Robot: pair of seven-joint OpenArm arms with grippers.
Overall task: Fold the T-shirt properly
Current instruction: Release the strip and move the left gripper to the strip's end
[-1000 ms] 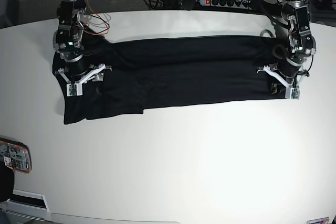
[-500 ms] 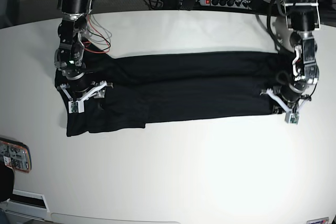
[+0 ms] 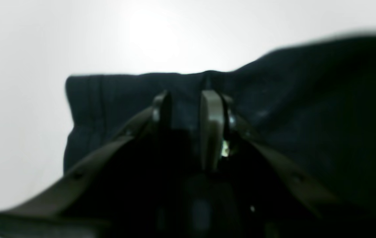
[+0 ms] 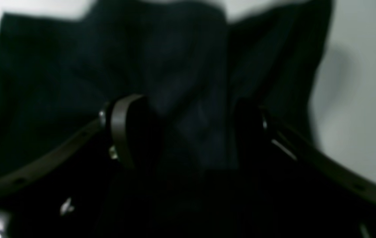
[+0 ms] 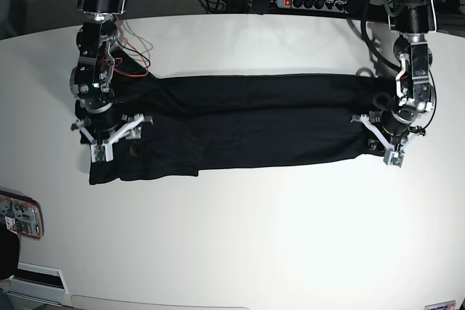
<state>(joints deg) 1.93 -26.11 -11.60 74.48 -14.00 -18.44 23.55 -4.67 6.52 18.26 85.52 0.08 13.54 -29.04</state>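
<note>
Roughly across the middle of the base view, your T-shirt [image 5: 247,125] lay as a long black band on the white table [image 5: 240,237], running from the left arm's side at frame right to the right arm's side at frame left, with a longer flap hanging lower at the left end

Left gripper [image 5: 383,143] sat at the band's right end; in its wrist view the fingers [image 3: 210,125] stood close together with only a narrow gap, dark cloth [image 3: 307,109] showing between and behind them. You could not tell from the blur whether fabric was pinched or the jaws merely stood a little apart above it

Right gripper [image 5: 109,136] sat over the left end; in its wrist view the fingers [image 4: 121,132] were spread wide, a ridge of T-shirt [image 4: 188,99] between them, neither finger visibly pressing it

Upper edge of the base view: a power strip [image 5: 312,1] and cables. Lower right corner: a small colourful object [image 5: 18,215], too small to identify
</note>
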